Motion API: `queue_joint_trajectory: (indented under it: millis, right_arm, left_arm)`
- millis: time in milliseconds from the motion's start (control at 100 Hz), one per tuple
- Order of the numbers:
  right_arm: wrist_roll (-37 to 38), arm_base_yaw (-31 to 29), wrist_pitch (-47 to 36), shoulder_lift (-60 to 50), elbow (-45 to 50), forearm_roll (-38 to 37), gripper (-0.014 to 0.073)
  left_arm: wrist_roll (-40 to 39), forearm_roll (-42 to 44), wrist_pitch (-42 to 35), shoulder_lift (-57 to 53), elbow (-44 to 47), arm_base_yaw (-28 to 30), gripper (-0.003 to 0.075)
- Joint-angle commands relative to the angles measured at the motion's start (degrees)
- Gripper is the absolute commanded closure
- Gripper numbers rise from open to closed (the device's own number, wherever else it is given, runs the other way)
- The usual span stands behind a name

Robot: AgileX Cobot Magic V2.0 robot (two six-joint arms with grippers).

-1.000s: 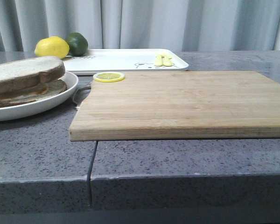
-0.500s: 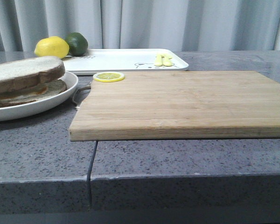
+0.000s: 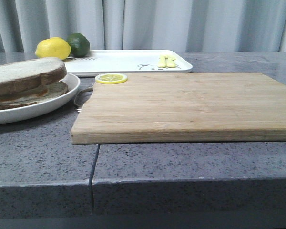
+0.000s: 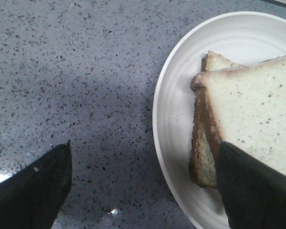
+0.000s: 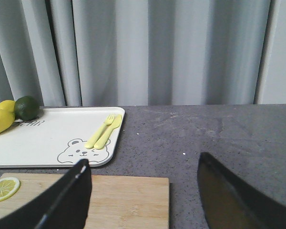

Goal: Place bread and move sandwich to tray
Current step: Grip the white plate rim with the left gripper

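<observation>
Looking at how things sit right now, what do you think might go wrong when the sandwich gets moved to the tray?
The bread sits offset on the lower slice, so it may slide during a lift. The left gripper is open, one finger over the bread on the plate, the other over bare counter; closing here might tip the plate. The tray already holds a lemon, lime and yellow cutlery, narrowing the landing spot.

Grey counter [image 3: 43,157]: plate [image 3: 47,106], board [image 3: 181,107], tray [image 3: 119,62].

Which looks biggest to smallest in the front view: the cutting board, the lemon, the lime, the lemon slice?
1. Cutting board
2. Lemon
3. Lime and lemon slice look about alike; the slice lies nearer the camera, so unsure.
</observation>
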Motion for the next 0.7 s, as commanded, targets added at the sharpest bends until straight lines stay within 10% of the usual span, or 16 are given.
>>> queue_joint_trajectory:
  millis: [0, 690]
  right_arm:
    - [0.0, -0.5, -4.7, -0.1, -1.6, -0.1, 0.0106]
    - [0.0, -0.5, -4.7, -0.1, -1.6, -0.1, 0.0106]
  left_arm:
    - [-0.6, -1.2, -3.4, 0.6, -2.0, 0.2, 0.0156]
    - [-0.6, -3.6, -6.5, 10.0, -1.8, 0.2, 0.0157]
